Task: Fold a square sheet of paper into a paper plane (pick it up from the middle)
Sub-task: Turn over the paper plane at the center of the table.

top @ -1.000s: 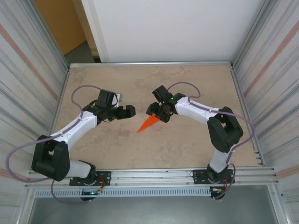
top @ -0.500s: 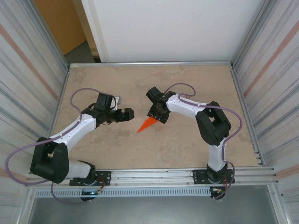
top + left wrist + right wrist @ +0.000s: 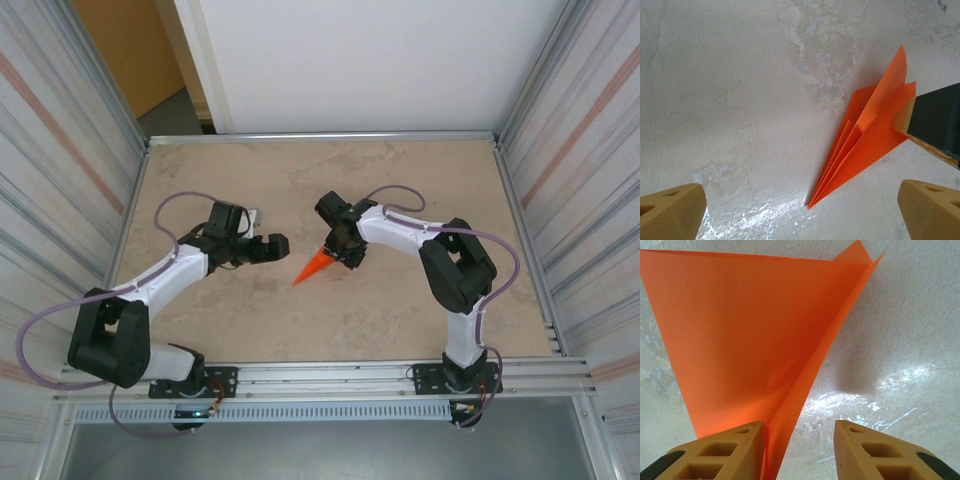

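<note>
The orange paper plane point(image 3: 314, 266) lies mid-table as a narrow creased dart, nose toward the near left. No flat square sheet of paper shows, just this folded paper. My right gripper point(image 3: 336, 250) stands over the plane's wide tail end. In the right wrist view its fingers point(image 3: 799, 432) straddle a raised fold of the plane point(image 3: 750, 335), which rests against the left finger point(image 3: 725, 447), with a clear gap to the other finger. My left gripper point(image 3: 283, 246) hovers just left of the plane, wide open and empty. Its tan tips frame the plane's nose point(image 3: 812, 204).
The beige table point(image 3: 400, 320) has metal rails at its edges and corrugated walls on both sides. The right gripper's dark finger point(image 3: 935, 122) shows at the plane's tail in the left wrist view. Bare tabletop lies toward the near edge.
The right gripper came down onto the plane's tail and its jaws narrowed around the raised fold. The left arm has barely moved.
</note>
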